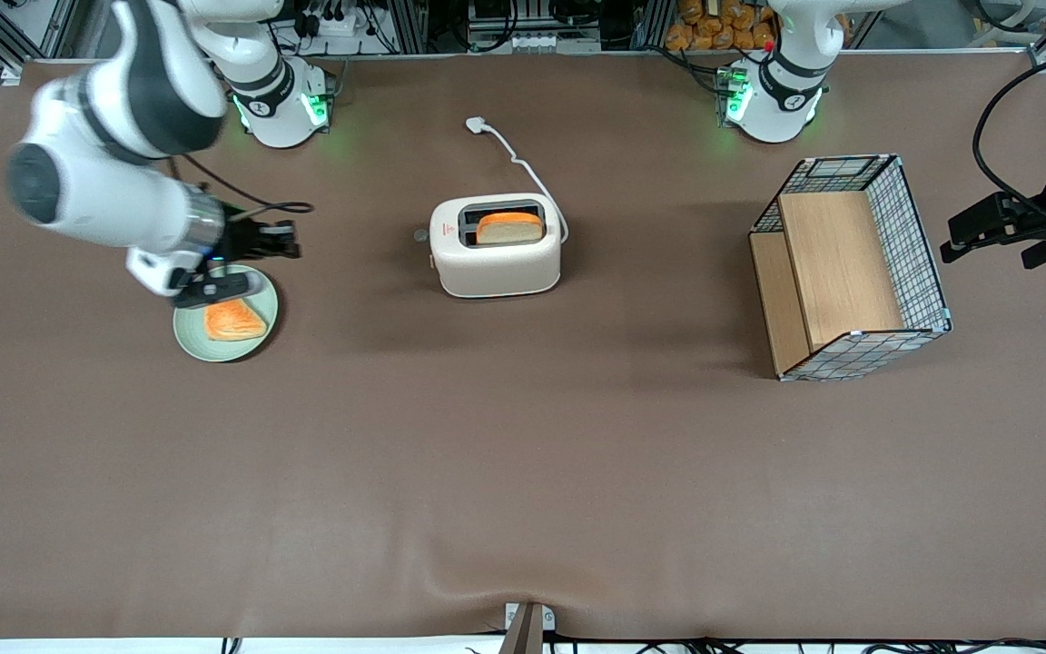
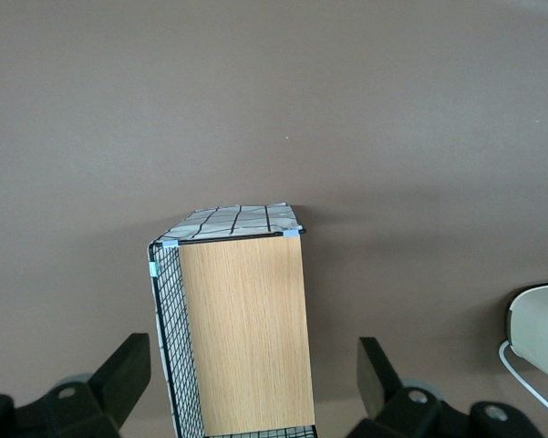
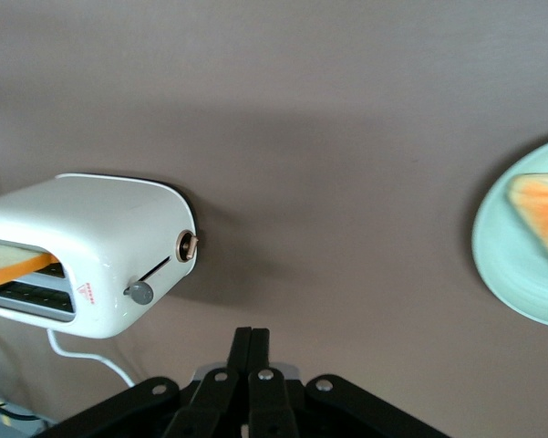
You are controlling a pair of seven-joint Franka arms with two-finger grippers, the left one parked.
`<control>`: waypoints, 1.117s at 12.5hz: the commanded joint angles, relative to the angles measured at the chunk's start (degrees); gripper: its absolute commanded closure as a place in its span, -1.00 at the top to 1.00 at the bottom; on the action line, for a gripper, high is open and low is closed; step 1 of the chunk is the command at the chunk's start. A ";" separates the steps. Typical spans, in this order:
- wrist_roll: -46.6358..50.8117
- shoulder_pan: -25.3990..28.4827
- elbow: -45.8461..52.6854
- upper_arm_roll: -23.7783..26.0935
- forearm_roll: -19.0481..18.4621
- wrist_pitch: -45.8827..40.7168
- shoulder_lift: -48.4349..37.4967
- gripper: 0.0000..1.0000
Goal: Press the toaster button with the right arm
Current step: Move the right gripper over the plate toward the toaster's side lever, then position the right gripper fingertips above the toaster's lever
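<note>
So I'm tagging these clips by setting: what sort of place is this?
Likely a robotics lab: a toaster staged on a brown-covered table, the shut pincer near its end, and robot arm bases bolted at the edge.

Glossy cream plastic toaster [image 3: 91,251], matt brown table cover [image 1: 523,472], wood-panelled wire basket [image 1: 850,268].
</note>
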 commanded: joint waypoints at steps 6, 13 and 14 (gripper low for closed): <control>4.63 -0.10 -12.07 11.48 12.27 14.60 -1.73 -1.00; 7.35 2.09 -13.30 11.57 15.35 17.15 0.82 -1.00; 7.71 3.23 -13.30 11.57 15.35 18.73 1.52 -1.00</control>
